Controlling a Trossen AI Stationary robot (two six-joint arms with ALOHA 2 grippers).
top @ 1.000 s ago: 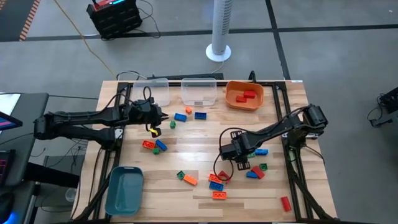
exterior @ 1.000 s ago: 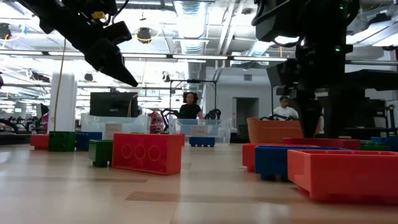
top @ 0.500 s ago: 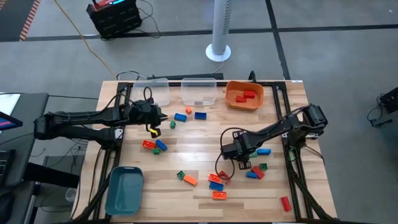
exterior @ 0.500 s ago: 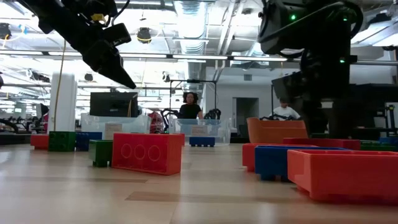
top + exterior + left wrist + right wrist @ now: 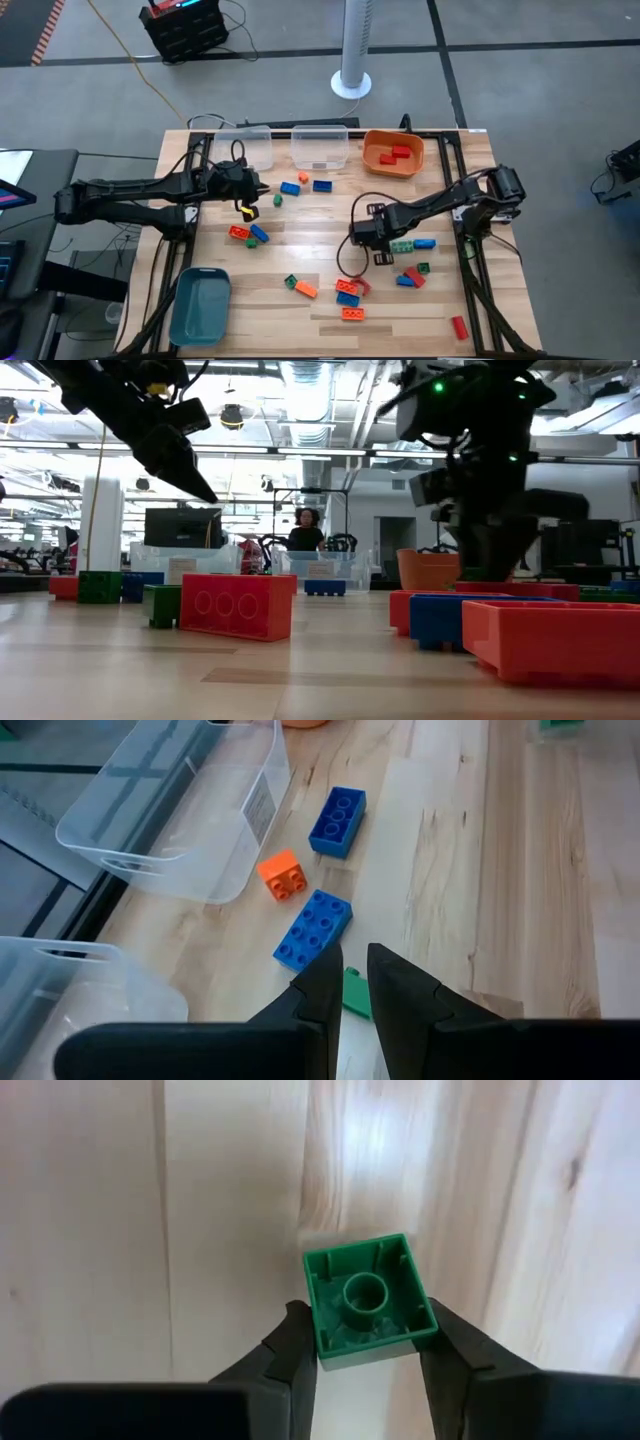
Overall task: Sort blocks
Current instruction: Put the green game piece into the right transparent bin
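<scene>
Right gripper is clamped on a small green block — fingers pressed against two opposite sides, hollow underside facing the wrist camera, bare wood of the table below it. From overhead the right gripper sits right of table centre, above and clear of the cluster of red, blue and orange blocks near the front edge.

Left gripper holds nothing — fingers nearly together, only a narrow gap. It hangs over the back-left part of the table, with a second green block showing just past the fingertips, a blue block and a small orange block beyond that, and another blue block farther on beside a clear bin.

Orange bin at the back right already has red blocks in it. Teal bin sits at the front left.
</scene>
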